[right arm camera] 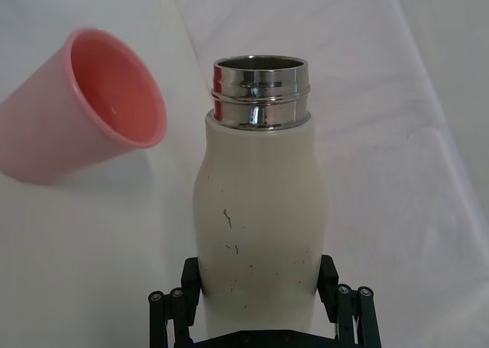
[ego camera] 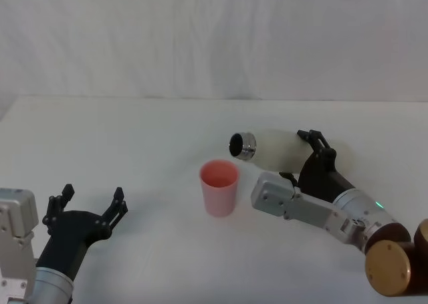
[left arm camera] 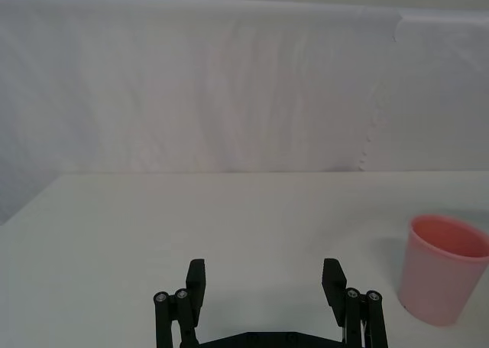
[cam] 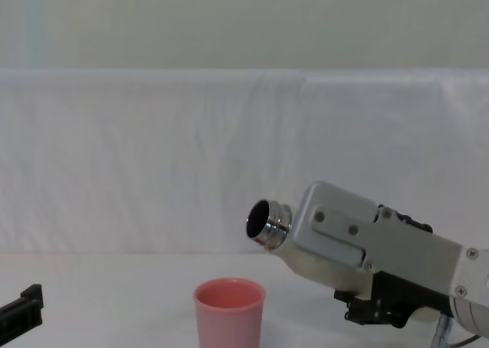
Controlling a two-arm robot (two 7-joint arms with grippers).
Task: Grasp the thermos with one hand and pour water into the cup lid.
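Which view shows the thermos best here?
The right wrist view: the thermos shows nearly whole, right gripper clamped around its body. Head view shows its tilted side over the cup lid; chest view mostly its steel mouth.

A flat white worktop [ego camera: 134, 130], covered in smooth pale cloth or sheet, runs back to a white draped backdrop. Standing upright on it, near its middle in the head view, is the small pink tapered plastic cup lid [ego camera: 219, 187] with a thick rounded rim, open end up. It casts a soft shadow on the surface just beside its base.
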